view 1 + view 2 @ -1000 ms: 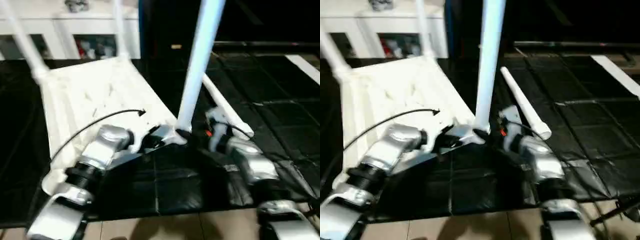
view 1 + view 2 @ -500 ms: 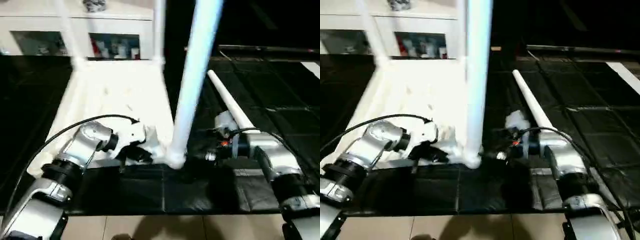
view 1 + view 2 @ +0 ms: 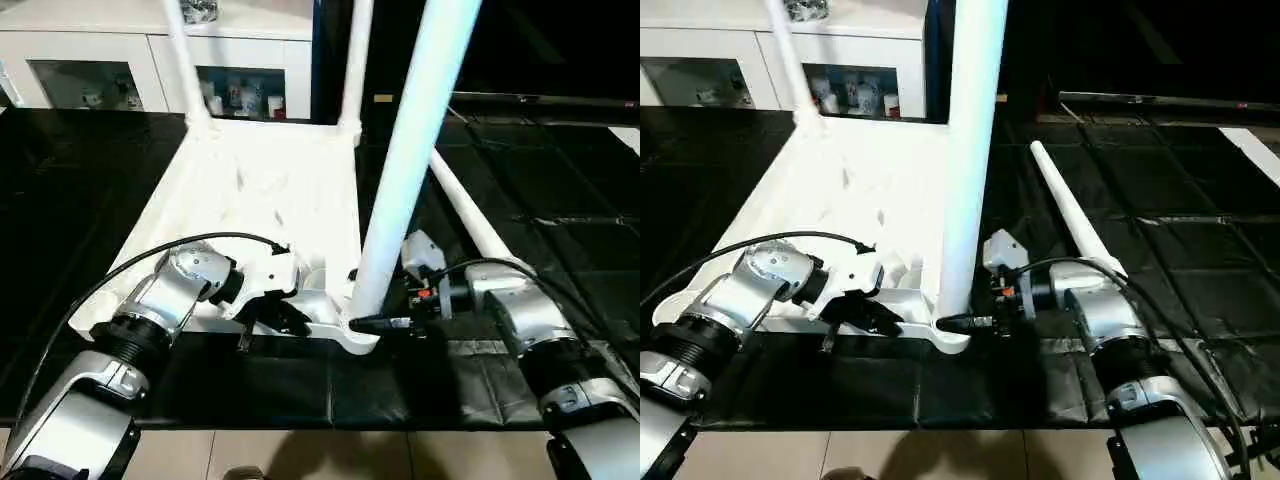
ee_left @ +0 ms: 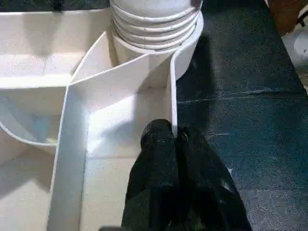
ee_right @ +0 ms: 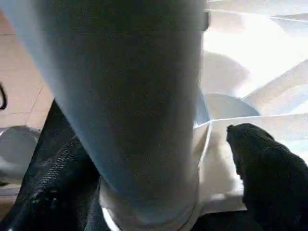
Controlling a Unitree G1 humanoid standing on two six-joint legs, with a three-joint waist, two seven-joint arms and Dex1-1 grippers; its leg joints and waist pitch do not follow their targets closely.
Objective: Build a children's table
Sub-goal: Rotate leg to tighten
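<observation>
A: What does the robot have in hand right now?

B: The children's table [image 3: 270,190] lies upside down on the black floor mat [image 3: 300,385], filling the middle and upper left of the head view. The right gripper [image 3: 975,322] has its fingers [image 5: 269,168] spread wide around the base of the near leg [image 3: 410,170], low centre of the frame, one finger on each side of it. Whether they actually press on the leg cannot be told.

A: And the left arm?

B: The left gripper [image 4: 175,144] has its fingers pressed together, with the thin frame wall of the underside caught between their tips, just beside the leg's socket.

A: So how should the step go?

B: It looks like seating or tightening that leg. The left arm would do well to hold the frame steady while the right closes squarely on the leg near its base and turns it without tipping it, so the leg stays upright in the socket.

A: What does the table itself look like?

B: White all over, a rectangular top with a ribbed, framed underside. Two more legs stand at the far corners, toward the top of the frame. A fourth leg [image 3: 1070,215] lies loose on the mat, right of centre.
</observation>
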